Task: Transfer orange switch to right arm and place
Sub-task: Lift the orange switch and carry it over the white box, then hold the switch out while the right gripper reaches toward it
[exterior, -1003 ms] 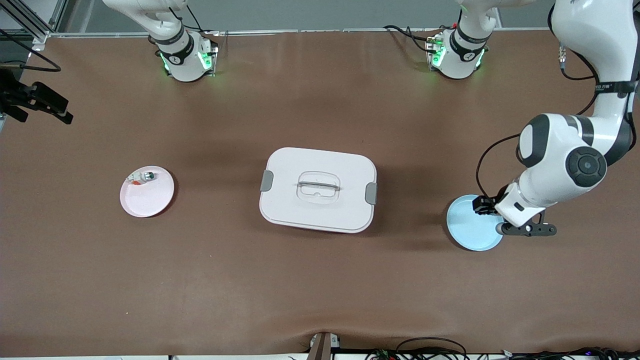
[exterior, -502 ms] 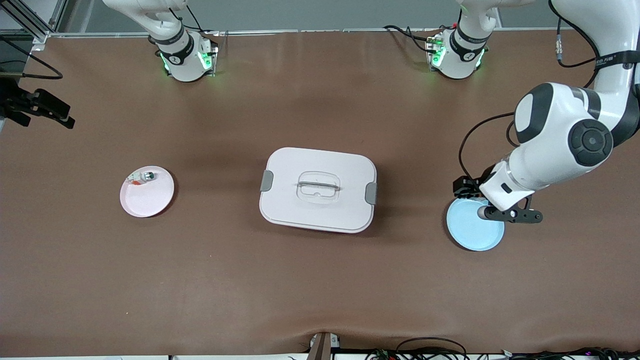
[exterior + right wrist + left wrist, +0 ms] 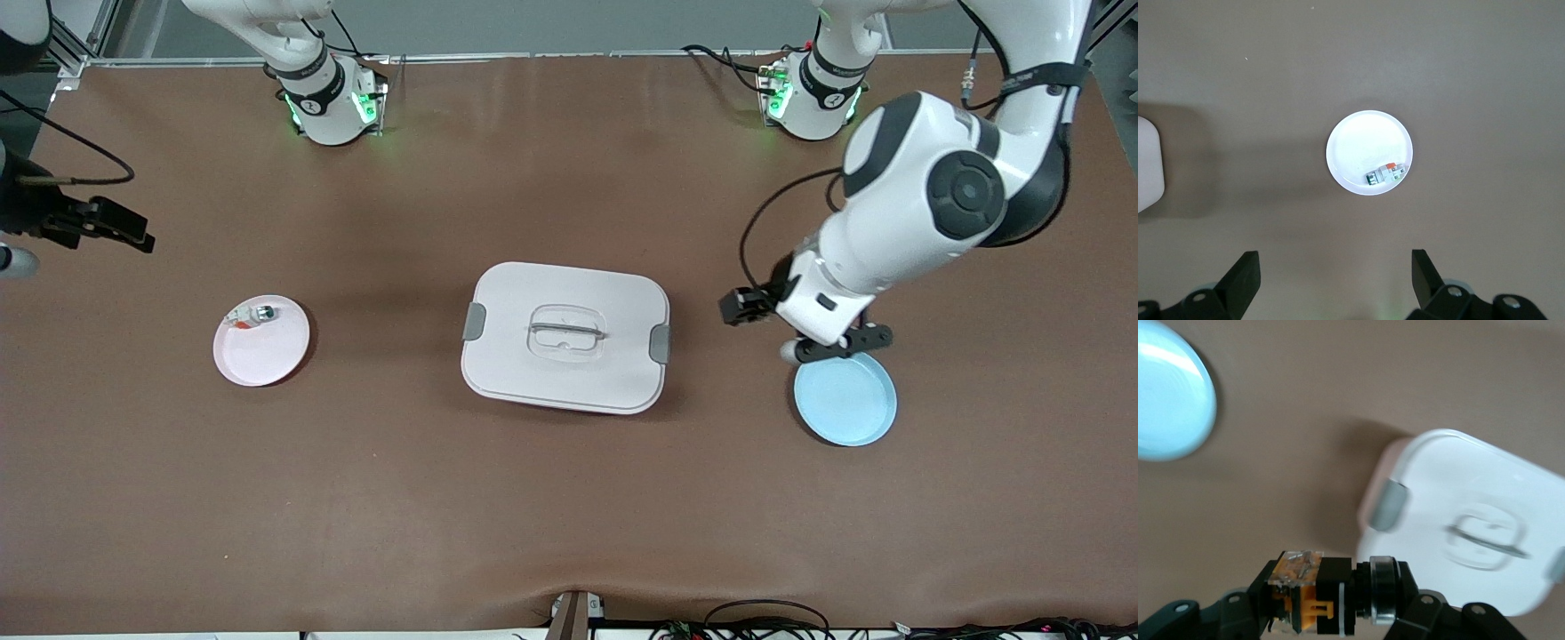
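Observation:
In the left wrist view my left gripper [image 3: 1335,600] is shut on the orange switch [image 3: 1315,597], a small black body with orange parts and a silver ring, held sideways between the fingers. In the front view the left gripper [image 3: 836,342] hangs over bare table between the white lidded box [image 3: 564,338] and the blue plate [image 3: 845,400]. My right gripper [image 3: 1336,273] is open and empty, high over the table near the pink plate [image 3: 1358,143]. Only its black wrist hardware [image 3: 89,222] shows in the front view, at the right arm's end of the table.
The pink plate [image 3: 267,356] holds a small silver-and-white piece with a red-orange bit [image 3: 253,314], also in the right wrist view [image 3: 1385,175]. The blue plate [image 3: 1168,400] has nothing on it. The white box [image 3: 1471,520] lies mid-table with its lid on.
My left gripper rose from over the blue plate and moved toward the white box with the switch. My right arm's hand came a little farther in over the table.

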`<state>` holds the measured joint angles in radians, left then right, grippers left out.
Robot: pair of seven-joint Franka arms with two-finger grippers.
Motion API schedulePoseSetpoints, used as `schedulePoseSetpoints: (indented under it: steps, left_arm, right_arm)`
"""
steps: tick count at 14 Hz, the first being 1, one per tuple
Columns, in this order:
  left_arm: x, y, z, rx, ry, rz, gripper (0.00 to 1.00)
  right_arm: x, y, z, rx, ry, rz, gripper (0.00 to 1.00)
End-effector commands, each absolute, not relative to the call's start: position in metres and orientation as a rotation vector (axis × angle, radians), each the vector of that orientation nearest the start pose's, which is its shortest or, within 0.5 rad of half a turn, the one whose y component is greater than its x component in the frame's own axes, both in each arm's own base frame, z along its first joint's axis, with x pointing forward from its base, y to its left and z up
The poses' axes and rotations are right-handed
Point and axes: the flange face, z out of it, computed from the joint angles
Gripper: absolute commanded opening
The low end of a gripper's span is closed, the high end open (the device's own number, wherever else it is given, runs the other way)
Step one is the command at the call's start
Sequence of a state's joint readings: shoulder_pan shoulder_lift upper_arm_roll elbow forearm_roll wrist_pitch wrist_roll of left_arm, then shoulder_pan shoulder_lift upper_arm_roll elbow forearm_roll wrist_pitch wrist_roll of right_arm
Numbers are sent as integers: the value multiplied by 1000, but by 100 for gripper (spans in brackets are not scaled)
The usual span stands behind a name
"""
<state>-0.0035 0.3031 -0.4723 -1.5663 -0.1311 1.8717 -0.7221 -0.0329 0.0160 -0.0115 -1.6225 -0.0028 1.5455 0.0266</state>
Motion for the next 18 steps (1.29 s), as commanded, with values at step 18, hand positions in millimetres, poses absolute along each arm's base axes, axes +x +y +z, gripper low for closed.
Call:
schedulePoseSetpoints:
  steps: [18]
  left_arm:
    - [531, -532, 525, -2773, -2328, 896, 0]
  right_arm:
    - [564, 18, 557, -2770, 93, 252, 100]
